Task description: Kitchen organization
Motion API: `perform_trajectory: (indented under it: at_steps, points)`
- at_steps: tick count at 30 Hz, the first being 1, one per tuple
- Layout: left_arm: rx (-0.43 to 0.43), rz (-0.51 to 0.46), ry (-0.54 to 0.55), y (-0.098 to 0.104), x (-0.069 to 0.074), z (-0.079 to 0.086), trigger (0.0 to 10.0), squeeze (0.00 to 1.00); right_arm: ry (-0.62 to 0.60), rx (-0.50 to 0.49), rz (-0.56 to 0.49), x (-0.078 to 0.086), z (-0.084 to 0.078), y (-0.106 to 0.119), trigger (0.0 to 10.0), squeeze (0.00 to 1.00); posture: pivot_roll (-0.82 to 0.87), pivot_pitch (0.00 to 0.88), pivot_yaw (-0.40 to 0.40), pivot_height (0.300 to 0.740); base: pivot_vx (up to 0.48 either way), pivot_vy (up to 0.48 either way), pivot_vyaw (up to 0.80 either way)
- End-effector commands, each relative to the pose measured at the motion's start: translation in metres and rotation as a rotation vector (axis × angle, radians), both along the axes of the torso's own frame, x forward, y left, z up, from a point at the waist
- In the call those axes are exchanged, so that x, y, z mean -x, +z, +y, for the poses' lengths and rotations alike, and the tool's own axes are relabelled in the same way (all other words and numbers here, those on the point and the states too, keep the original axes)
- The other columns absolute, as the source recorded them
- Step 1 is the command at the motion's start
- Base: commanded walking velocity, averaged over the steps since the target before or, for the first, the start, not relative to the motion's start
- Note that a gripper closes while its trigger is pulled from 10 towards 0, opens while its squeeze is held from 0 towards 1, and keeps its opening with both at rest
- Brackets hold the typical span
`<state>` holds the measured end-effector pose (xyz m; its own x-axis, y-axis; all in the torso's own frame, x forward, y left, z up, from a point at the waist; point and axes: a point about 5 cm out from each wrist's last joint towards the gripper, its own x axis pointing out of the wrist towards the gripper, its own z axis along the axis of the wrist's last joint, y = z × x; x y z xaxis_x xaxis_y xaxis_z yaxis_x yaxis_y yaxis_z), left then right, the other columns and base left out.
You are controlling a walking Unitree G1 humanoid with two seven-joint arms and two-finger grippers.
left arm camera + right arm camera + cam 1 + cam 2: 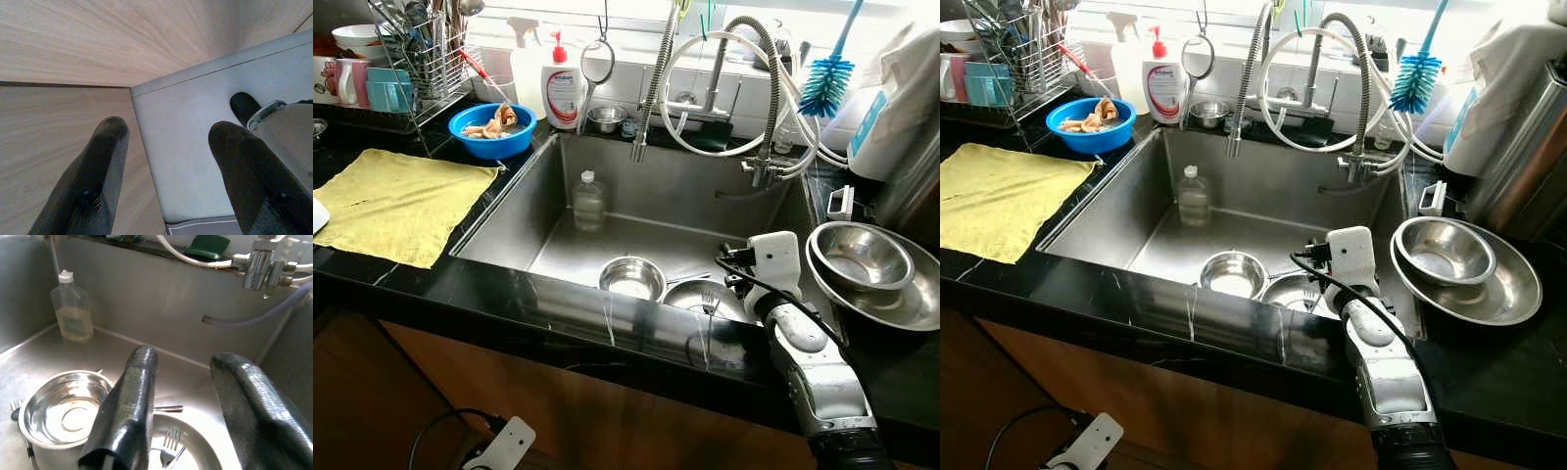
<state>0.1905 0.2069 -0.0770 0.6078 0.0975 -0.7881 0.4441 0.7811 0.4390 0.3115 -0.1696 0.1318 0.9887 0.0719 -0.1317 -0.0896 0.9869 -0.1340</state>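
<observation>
Window glare behind faucet [705,88], steel sink [538,206] glinting; sharp focus

The right claw [181,406] hangs with fingers spread above the sink [538,211], over a steel bowl [66,409] and a plate [195,450] holding a fork [168,443] that crowd the near floor. Bare sink floor lies behind them toward the bottle [588,201] by the back wall. Overhead, the looped hoses [724,88] and spray head [639,147] narrow the way in from above.
</observation>
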Motion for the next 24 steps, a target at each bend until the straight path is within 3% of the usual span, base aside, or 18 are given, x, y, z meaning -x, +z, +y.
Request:
perform_trajectory:
  at_steps: [1,5,9,11,16,19,24]
  points:
    - [0.0,0.003,0.014,-0.001,0.002,0.001,10.0,0.0,-0.033,-0.056,-0.076,0.0,-0.004,0.019,10.0,0.01,-0.01,0.0,-0.04,0.74,0.0,0.0,0.0]
    - [0.003,0.001,0.02,-0.001,0.002,0.001,10.0,0.0,-0.059,-0.105,-0.156,-0.002,-0.012,0.041,10.0,0.0,-0.01,0.0,-0.039,0.74,0.0,0.0,0.0]
    - [0.004,0.0,0.023,-0.001,0.001,0.001,10.0,0.0,-0.159,-0.126,-0.279,-0.001,-0.036,0.076,10.0,0.0,-0.02,0.0,-0.036,0.74,0.0,0.0,0.0]
    - [0.005,-0.001,0.024,0.0,0.001,0.001,10.0,0.0,-0.203,-0.13,-0.307,0.002,-0.044,0.083,10.0,0.0,-0.02,0.0,-0.035,0.74,0.0,0.0,0.0]
    - [0.008,-0.001,0.027,0.0,0.001,0.0,10.0,0.0,-0.389,-0.134,-0.364,0.012,-0.074,0.091,10.0,0.0,-0.02,0.0,-0.035,0.74,0.0,0.0,0.0]
    - [0.01,-0.001,0.027,0.0,0.0,0.0,10.0,0.0,-0.517,-0.21,-0.345,0.022,-0.097,0.086,10.0,0.0,-0.03,0.0,-0.033,0.74,0.0,0.0,0.0]
    - [0.011,-0.001,0.027,0.0,0.0,-0.001,10.0,0.0,-0.597,-0.276,-0.317,0.029,-0.11,0.08,10.0,0.0,-0.04,0.0,-0.032,0.74,0.0,0.0,0.0]
